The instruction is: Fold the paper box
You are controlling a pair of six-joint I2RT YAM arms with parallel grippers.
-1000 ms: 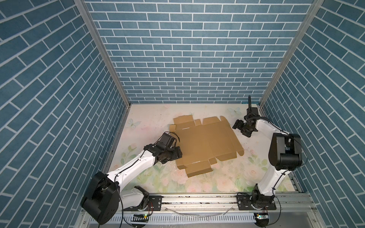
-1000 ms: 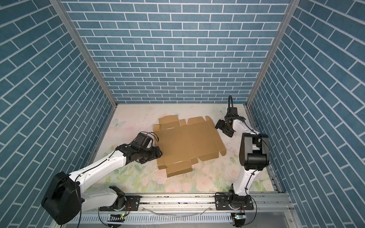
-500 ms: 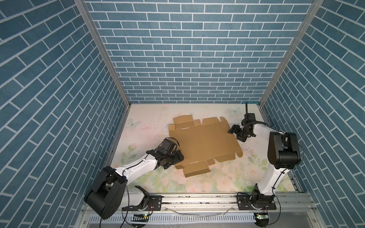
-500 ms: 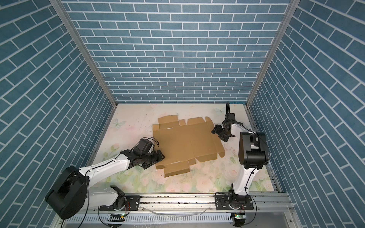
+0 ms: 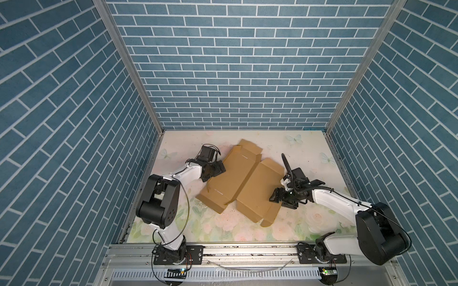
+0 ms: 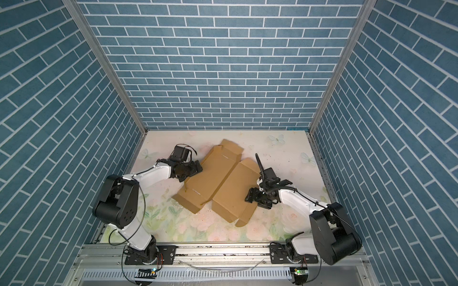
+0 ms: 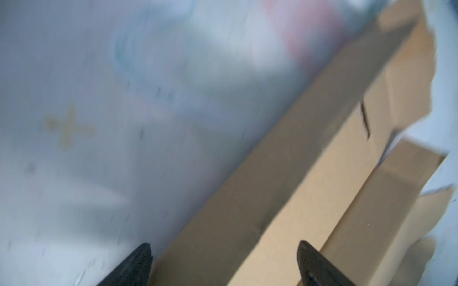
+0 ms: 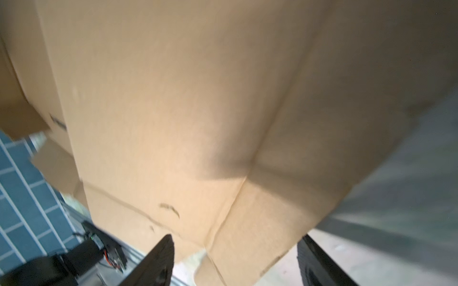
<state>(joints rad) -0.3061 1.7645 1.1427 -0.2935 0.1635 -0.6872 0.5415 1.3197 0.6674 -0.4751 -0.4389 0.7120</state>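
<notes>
"On the flowered table [image 5: 309,148], where is the paper box [image 5: 247,183]?"

"Mid-table, spread open and skewed, creased down its middle, between both arms."

"And the grippers?"

"At the box's far-left edge, the left gripper [image 5: 217,169] has its fingers wide apart, astride a side flap [image 7: 285,173] in the wrist view. At the near-right edge, the right gripper [image 5: 275,198] is also spread, with a cardboard corner between its fingers, unclamped."

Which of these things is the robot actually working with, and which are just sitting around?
Part of the job:
- paper box, not yet folded up
- left gripper, open at one edge of it
- right gripper, open at the opposite edge

Just surroundings:
- floral table
- blue brick walls
- metal rail
</notes>
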